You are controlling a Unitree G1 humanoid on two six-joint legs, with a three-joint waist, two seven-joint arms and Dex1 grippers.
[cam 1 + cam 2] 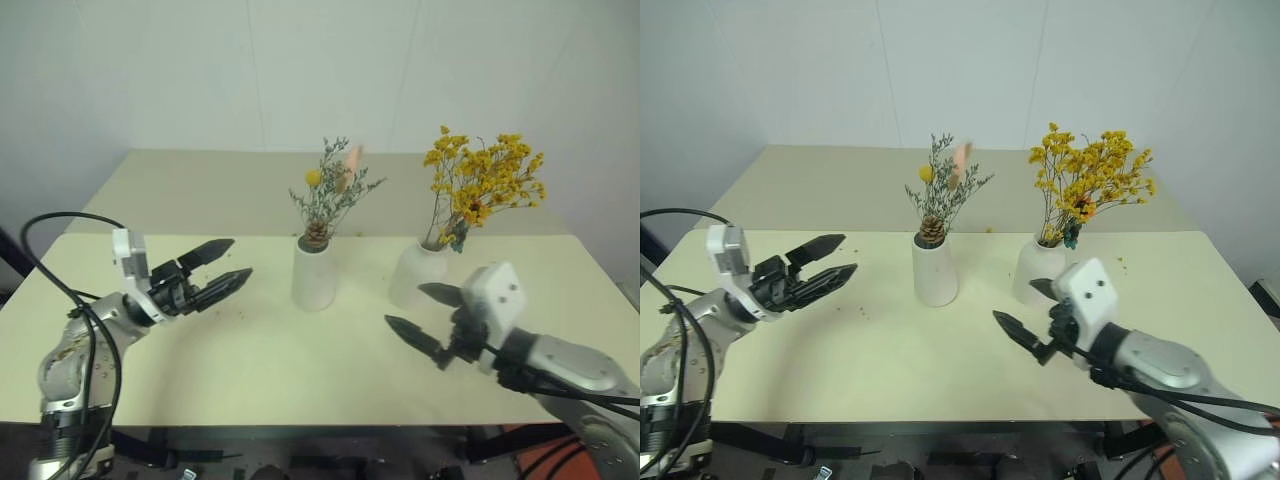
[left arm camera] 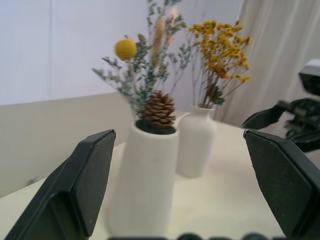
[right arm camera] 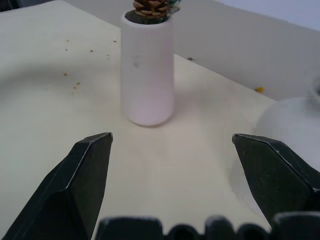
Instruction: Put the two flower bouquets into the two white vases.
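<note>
A tall white vase (image 1: 314,272) stands mid-table with the grey-green bouquet (image 1: 331,193) upright in it, a pine cone at its mouth. To its right the rounder white vase (image 1: 418,275) holds the bushy yellow-orange bouquet (image 1: 484,180). My left gripper (image 1: 224,266) hovers open to the left of the tall vase, pointing at it, with nothing between its fingers. My right gripper (image 1: 424,315) hangs open just in front of the round vase, empty. In the left wrist view both vases (image 2: 142,187) (image 2: 196,145) stand between the fingers (image 2: 91,172).
The pale yellow table (image 1: 250,370) carries small dried crumbs (image 3: 75,86) left of the tall vase. A second beige table (image 1: 200,190) stands behind, against a white wall. A black cable (image 1: 60,290) loops beside my left arm.
</note>
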